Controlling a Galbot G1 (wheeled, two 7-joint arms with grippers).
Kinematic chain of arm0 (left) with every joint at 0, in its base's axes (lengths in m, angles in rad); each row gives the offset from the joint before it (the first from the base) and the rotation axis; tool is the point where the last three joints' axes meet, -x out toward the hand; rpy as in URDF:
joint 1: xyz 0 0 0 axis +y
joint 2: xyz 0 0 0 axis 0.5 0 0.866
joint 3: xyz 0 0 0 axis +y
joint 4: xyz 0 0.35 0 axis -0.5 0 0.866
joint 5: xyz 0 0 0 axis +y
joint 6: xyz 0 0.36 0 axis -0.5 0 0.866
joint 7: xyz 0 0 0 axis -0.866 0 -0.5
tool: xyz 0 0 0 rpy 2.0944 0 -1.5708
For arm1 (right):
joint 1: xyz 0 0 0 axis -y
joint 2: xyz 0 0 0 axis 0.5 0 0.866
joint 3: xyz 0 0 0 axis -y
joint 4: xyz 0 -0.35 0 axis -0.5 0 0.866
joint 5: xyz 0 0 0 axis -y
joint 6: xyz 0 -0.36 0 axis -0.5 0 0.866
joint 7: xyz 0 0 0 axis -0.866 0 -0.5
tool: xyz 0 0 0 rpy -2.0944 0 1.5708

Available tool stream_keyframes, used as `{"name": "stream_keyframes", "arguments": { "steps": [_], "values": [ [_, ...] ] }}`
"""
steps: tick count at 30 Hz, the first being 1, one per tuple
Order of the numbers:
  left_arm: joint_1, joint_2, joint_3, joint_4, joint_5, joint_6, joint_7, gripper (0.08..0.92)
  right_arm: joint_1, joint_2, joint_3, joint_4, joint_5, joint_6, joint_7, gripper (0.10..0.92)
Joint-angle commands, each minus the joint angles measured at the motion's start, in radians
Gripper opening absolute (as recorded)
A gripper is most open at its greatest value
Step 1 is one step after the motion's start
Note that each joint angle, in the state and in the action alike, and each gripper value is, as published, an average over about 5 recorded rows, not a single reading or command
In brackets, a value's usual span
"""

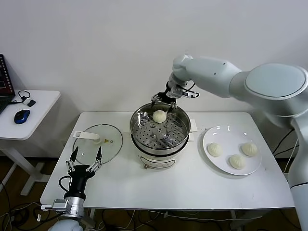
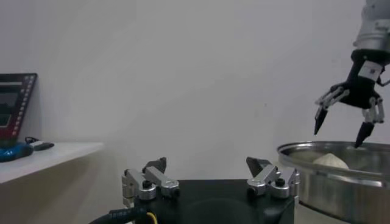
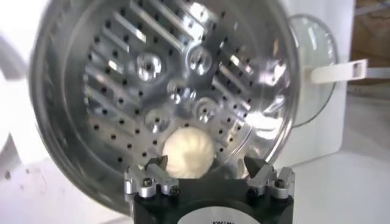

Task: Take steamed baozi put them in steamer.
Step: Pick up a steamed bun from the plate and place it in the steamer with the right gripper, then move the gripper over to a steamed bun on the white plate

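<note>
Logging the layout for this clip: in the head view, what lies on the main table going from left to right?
Glass lid → steamer with one baozi on its tray, the right gripper open above it → white plate holding three baozi.

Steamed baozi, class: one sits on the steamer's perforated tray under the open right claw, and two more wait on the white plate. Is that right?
Not quite. The white plate holds three steamed baozi, not two, as the head view shows. The rest stands: one baozi sits on the perforated tray of the steamer, and the right claw hangs open above it.
</note>
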Motion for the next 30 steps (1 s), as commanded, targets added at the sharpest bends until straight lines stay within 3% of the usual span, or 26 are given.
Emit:
{"name": "stream_keyframes", "arguments": {
  "steps": [1,4,13,21,30],
  "values": [
    [0.010,0.002,-0.001,-0.029,-0.003,0.004,0.000,0.823,0.195,-0.046,-0.197,0.261,0.470,0.011,-0.120,0.823],
    [0.013,0.001,-0.001,-0.032,-0.003,0.002,-0.001,0.823,0.258,-0.084,-0.268,0.361,0.604,-0.140,-0.134,0.823],
    [0.021,-0.005,0.006,-0.030,0.004,-0.001,-0.001,0.823,0.330,-0.226,-0.325,0.435,0.746,-0.601,-0.181,0.823],
    [0.024,-0.008,0.011,-0.029,0.008,-0.002,-0.001,0.823,0.371,-0.294,-0.336,0.441,0.787,-0.855,-0.331,0.823],
    [0.027,-0.009,0.015,-0.021,0.009,-0.009,-0.001,0.823,0.374,-0.335,-0.375,0.499,0.800,-0.990,-0.377,0.823]
  ]
}}
